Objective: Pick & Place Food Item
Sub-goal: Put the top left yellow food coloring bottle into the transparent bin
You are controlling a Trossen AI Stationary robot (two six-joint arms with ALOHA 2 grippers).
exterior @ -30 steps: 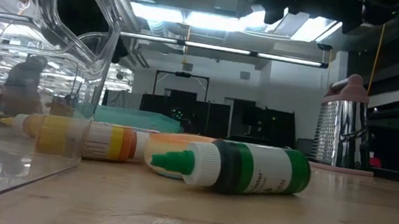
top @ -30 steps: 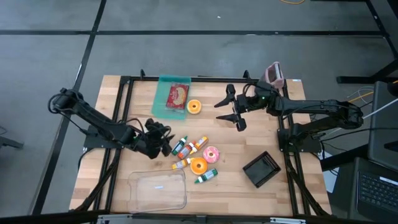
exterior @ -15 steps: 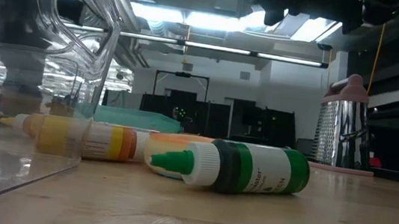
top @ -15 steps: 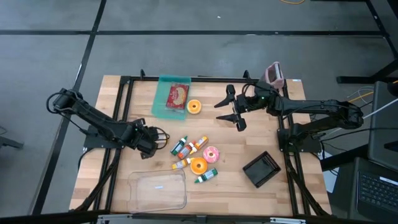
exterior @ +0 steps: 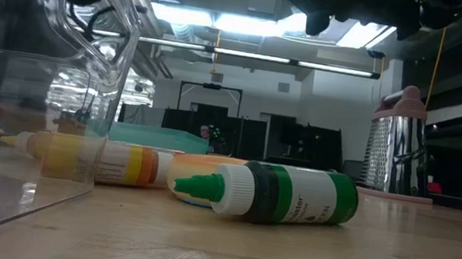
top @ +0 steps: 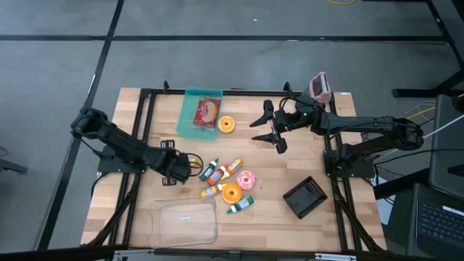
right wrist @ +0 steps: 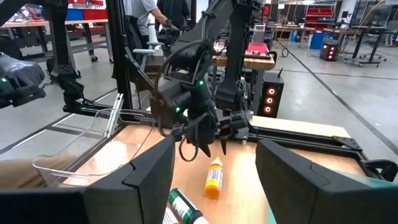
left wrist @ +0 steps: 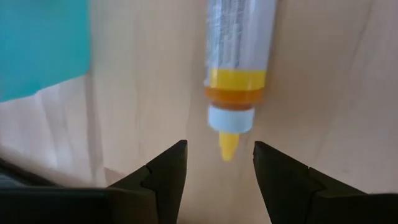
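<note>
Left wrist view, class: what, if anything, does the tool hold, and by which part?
Nothing is held. The left tool stands open, its fingers either side of the orange bottle's yellow tip without touching it.

- A cluster of small food-colouring bottles (top: 221, 174) lies flat on the wooden worktop (top: 290, 174), near its middle (caps green, orange and yellow).
- One green-capped bottle (exterior: 280, 194) lies on its side, apart from the cluster, nozzle pointing toward the clear container (top: 185, 221).
- An orange-yellow bottle (left wrist: 239, 68) lies flat, nozzle toward the left hand (left wrist: 217, 162), untouched.
- Two doughnut-like rings, one pink (top: 246, 178), one orange (top: 232, 192), lie among the bottles.
- Another orange ring (top: 227, 124) sits beside the teal tray (top: 190, 125).
</note>
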